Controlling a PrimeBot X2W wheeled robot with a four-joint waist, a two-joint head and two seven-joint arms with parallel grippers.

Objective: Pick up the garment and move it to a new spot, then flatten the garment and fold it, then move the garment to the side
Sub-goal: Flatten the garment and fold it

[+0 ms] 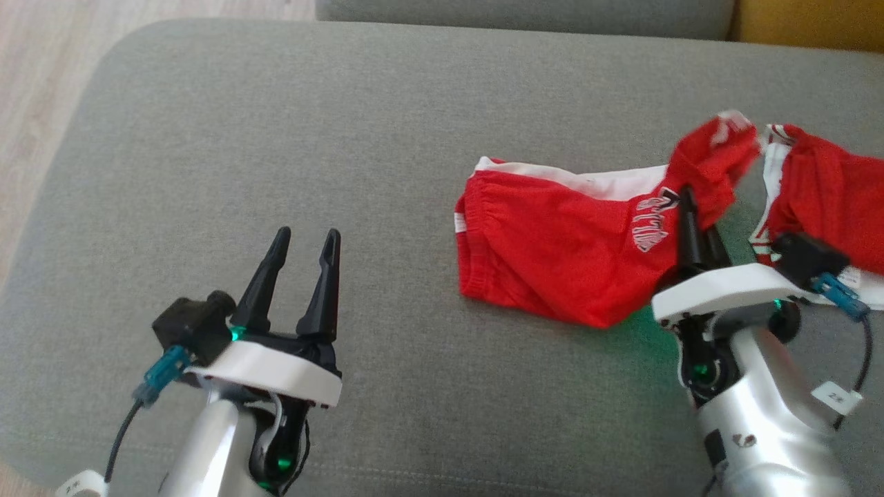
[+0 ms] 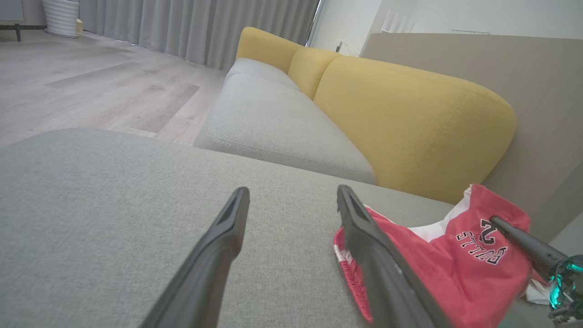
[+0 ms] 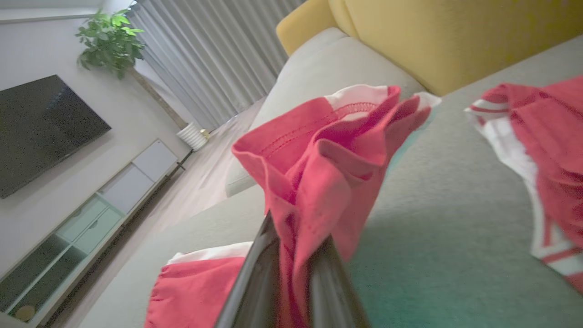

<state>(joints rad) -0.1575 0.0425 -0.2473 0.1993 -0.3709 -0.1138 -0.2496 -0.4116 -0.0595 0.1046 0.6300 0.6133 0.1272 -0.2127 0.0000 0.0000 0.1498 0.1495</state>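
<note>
The garment (image 1: pixel 552 248) is red with a white band and dark lettering, and lies mostly smooth on the right half of the grey cushion (image 1: pixel 276 138). My right gripper (image 1: pixel 687 200) is shut on a bunched fold at its right end and holds that fold raised off the cushion. In the right wrist view the red cloth (image 3: pixel 328 150) stands up, pinched in the right gripper (image 3: pixel 296 232). My left gripper (image 1: pixel 307 238) hovers open and empty over bare cushion to the left of the garment. In the left wrist view the left gripper (image 2: pixel 291 193) has the garment (image 2: pixel 455 273) to its right.
A second red piece with white striped trim (image 1: pixel 822 186) lies at the cushion's far right, just beyond the raised fold. Yellow backrests (image 2: pixel 410 118) rise behind the seat. Wooden floor (image 1: pixel 34 69) lies past the cushion's left edge.
</note>
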